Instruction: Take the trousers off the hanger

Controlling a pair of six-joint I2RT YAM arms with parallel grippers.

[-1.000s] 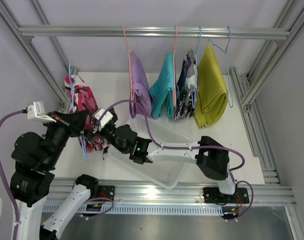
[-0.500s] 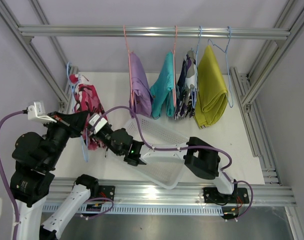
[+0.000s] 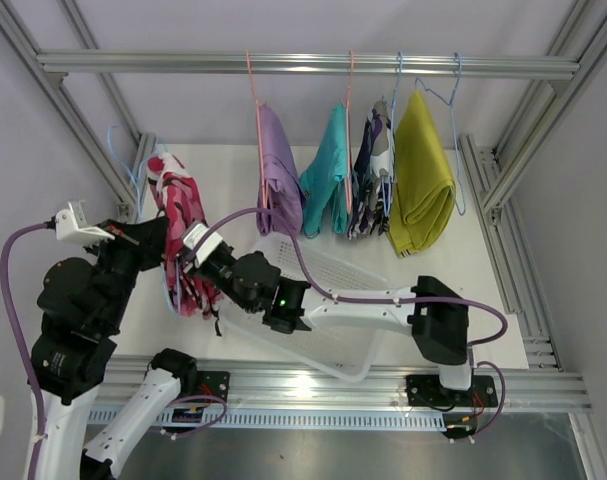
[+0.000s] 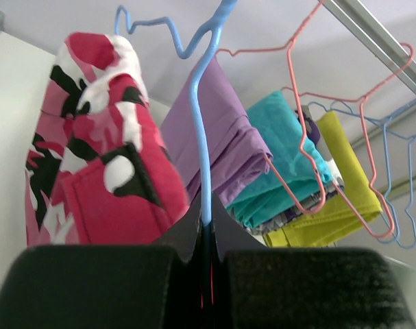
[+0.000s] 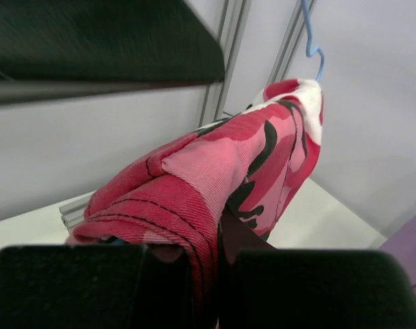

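Note:
The pink-red patterned trousers (image 3: 181,235) hang on a blue hanger (image 3: 124,160) at the left, off the rail. My left gripper (image 3: 161,258) is shut on the hanger's wire (image 4: 206,137), with the trousers (image 4: 98,178) draped just left of it. My right gripper (image 3: 198,262) is shut on a fold of these trousers (image 5: 214,164), and the hanger's hook (image 5: 314,41) shows above them. The lilac (image 3: 278,170), teal (image 3: 328,180), camouflage (image 3: 371,180) and mustard (image 3: 421,180) trousers hang on hangers from the rail (image 3: 303,64).
A white slotted basket (image 3: 333,285) lies on the table under the right arm. Aluminium frame posts stand at the left (image 3: 53,100) and right (image 3: 543,110). The frame's front rail (image 3: 333,385) runs along the near edge.
My right gripper has closed on the pink-red trousers. The hanger's hook has swung to the left and the trousers have shifted a little to the right, and the right arm has shifted with them.

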